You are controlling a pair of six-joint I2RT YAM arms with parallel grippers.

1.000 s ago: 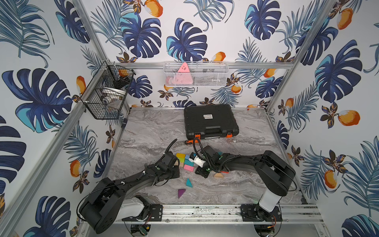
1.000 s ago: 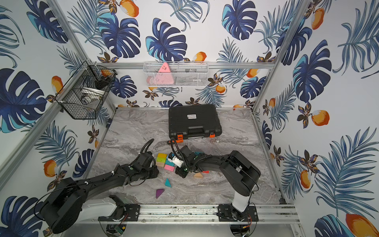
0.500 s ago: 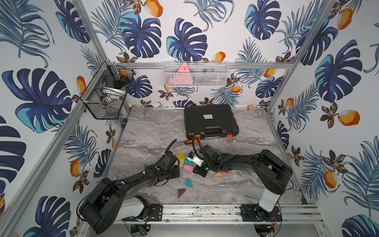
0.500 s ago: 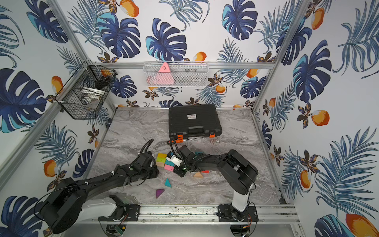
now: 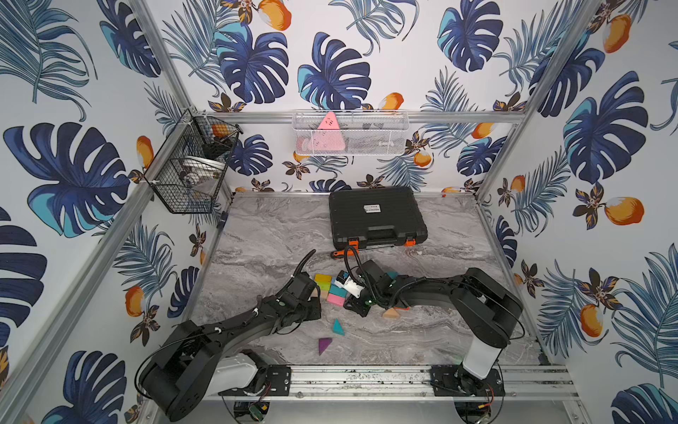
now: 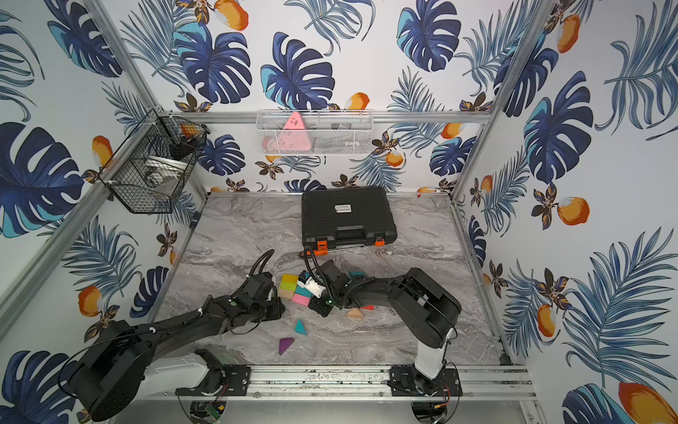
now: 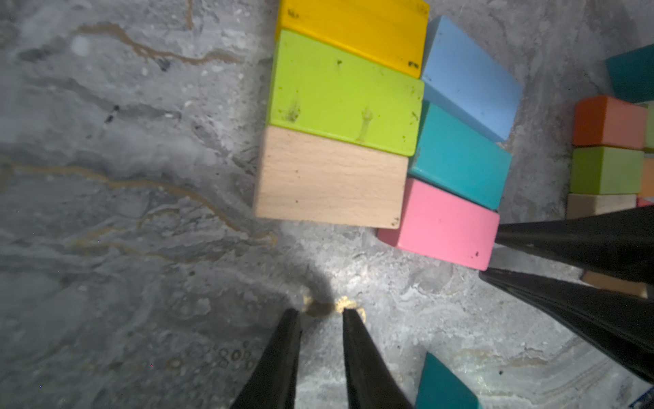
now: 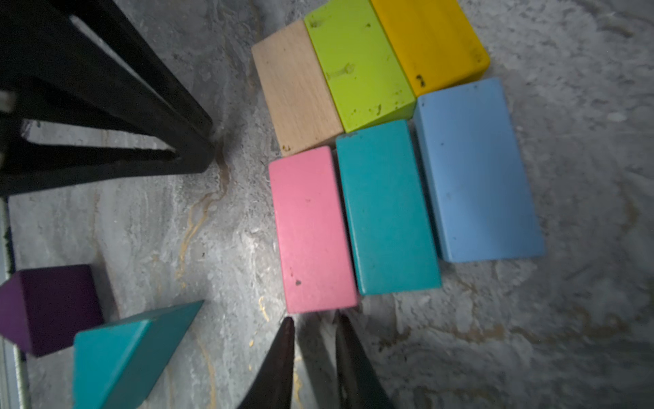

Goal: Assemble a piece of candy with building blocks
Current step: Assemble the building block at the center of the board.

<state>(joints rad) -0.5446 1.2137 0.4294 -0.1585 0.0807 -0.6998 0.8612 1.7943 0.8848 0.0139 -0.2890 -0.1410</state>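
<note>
Six building blocks lie side by side in two rows: yellow (image 7: 354,32), green (image 7: 343,92) and plain wood (image 7: 329,177), then light blue (image 8: 474,170), teal (image 8: 385,209) and pink (image 8: 311,230). My right gripper (image 8: 313,320) is part open and empty, its tips at the short end of the pink block (image 5: 335,300). Part open and empty too, my left gripper (image 7: 322,311) rests on the table a little off the wood block (image 5: 324,294). A teal triangle (image 5: 338,327), a purple triangle (image 5: 324,345) and a wood triangle (image 5: 391,313) lie loose nearer the front.
More blocks, orange (image 7: 608,122), green (image 7: 605,170) and teal (image 7: 633,74), sit under my right arm. A black tool case (image 5: 376,216) lies at the back with an orange-handled screwdriver (image 5: 339,253) in front of it. A black wire basket (image 5: 190,165) and a white mesh basket (image 5: 350,134) hang on the walls.
My right arm has shifted slightly toward the pink block. The left arm has not moved, but the pink block has been nudged slightly left.
</note>
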